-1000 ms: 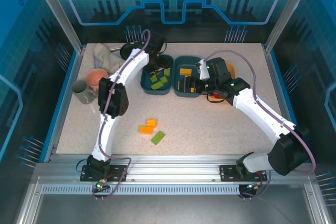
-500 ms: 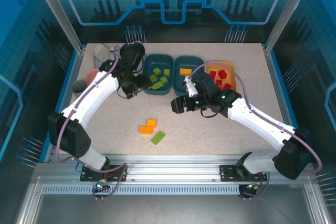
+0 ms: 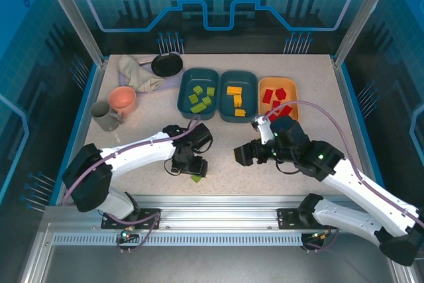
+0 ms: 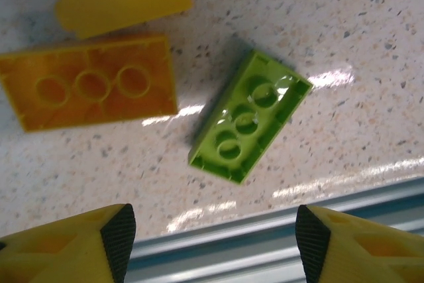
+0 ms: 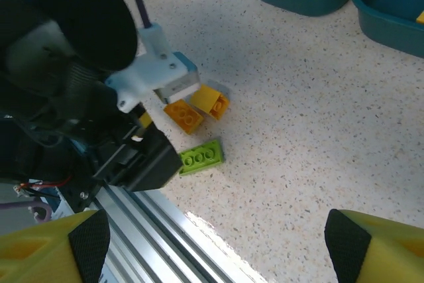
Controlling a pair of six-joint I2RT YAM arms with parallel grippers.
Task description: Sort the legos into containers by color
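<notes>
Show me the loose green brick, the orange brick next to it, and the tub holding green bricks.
green brick (image 4: 248, 118), left wrist view, middle of its upturned face.
orange brick (image 4: 93, 85), left wrist view, on its middle ring.
teal tub (image 3: 181, 95), top external view, on its left rim.

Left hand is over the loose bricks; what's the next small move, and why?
Probably ease the left hand down over the green brick: its fingers stand open, and the brick lies loose on the table, apart from the orange brick.
</notes>
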